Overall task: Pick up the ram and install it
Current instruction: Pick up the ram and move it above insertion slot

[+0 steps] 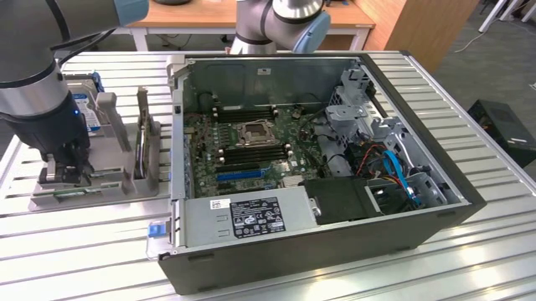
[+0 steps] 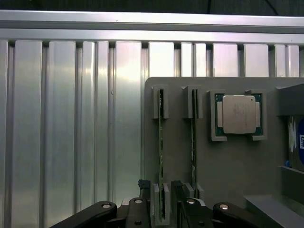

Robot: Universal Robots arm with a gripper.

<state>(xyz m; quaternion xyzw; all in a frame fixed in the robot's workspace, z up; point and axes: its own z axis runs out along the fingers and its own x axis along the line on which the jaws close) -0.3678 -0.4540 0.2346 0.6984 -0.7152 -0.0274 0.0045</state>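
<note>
Jaws standing open, straddling ram [image 2: 161,142] sitting upright in gray holder [image 2: 228,161] near counter [image 1: 84,251] edge, exterior view's left. Ram not yet gripped or lifted; installing on motherboard [image 1: 251,157] remaining.

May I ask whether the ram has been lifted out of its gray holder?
No, the ram stands slotted in its holder, straddled by the open end effector.

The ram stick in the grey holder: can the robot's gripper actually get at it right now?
Probably yes: the open gripper straddles one end of the ram from above, and nothing appears to lie between them.
</note>
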